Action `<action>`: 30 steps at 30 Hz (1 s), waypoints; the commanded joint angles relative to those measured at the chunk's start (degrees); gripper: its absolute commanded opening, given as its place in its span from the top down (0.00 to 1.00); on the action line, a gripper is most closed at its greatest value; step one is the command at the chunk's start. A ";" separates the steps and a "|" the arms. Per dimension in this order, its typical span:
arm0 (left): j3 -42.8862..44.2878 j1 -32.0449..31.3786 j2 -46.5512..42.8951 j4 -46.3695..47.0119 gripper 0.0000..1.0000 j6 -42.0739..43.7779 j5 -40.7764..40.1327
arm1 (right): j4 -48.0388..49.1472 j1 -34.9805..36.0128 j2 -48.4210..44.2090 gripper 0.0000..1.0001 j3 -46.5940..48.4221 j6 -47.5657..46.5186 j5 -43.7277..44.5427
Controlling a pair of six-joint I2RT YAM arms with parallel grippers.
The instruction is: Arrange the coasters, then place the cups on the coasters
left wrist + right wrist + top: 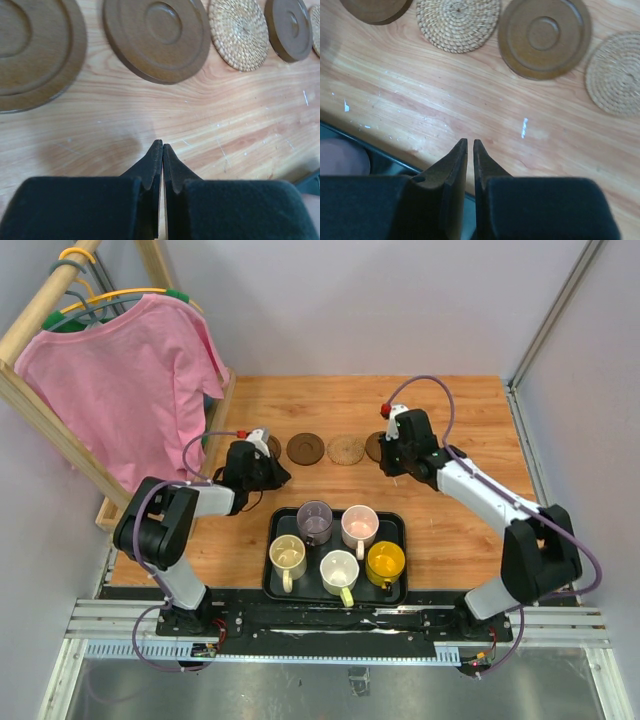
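Coasters [305,448] lie flat in a row across the grained wooden surface [300,405]: three smooth dark brown discs turned with concentric rings, two tan rounds of coiled woven fibre. Five small handled cups [339,570] stand in the black rectangular tray [403,530]: cream, translucent purple-grey, pinkish, white, glossy yellow. We see the left pincer [162,150] clenched, matte black tips touching, and the right pincer [470,145] closed to a slit, both holding nothing
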 commanded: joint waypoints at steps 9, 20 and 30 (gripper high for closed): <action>-5.49 -2.96 -1.47 0.47 0.96 -0.01 1.86 | 0.46 -2.96 -16.51 0.84 -9.25 6.25 13.55; -6.10 -4.42 0.97 -0.03 0.96 -0.21 3.64 | -0.25 -5.64 -20.15 0.84 -13.44 6.55 12.38; -12.56 -6.01 -4.38 -1.66 0.97 -1.95 4.11 | -0.24 -5.83 -19.16 0.83 -13.43 7.55 10.86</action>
